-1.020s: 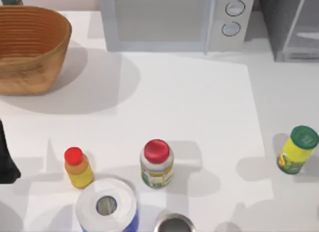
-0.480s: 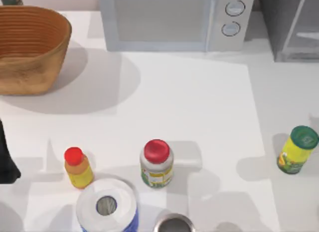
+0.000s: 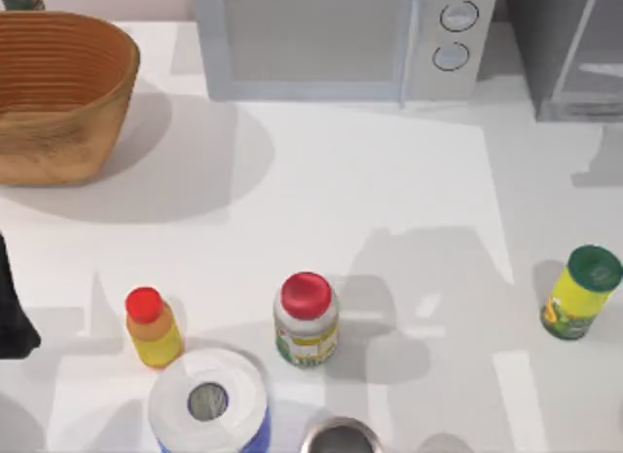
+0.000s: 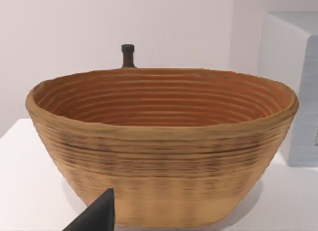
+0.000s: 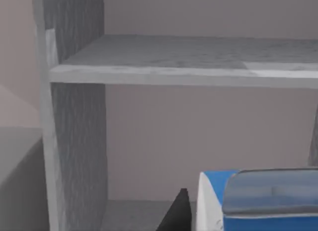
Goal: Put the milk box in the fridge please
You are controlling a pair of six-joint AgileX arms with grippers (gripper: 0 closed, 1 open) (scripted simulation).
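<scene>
Top view: fresh shadows spreading over the worktop's right side toward the fridge at its far right corner; left arm parked at the left edge.

Left wrist view: facing the basket.

Right wrist view: right gripper apparently clamped on the milk box, at the fridge's mouth below its shelf. Probably close to setting down.

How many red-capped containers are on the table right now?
2: a small yellow bottle near the table's front left, and a white jar to its right, near front centre. Others may sit beyond the front edge.

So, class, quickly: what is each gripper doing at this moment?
Left gripper: parked facing the basket; open or closed cannot be told.
Right gripper: at the fridge shelf opening beside the milk box; grip cannot be told.
</scene>
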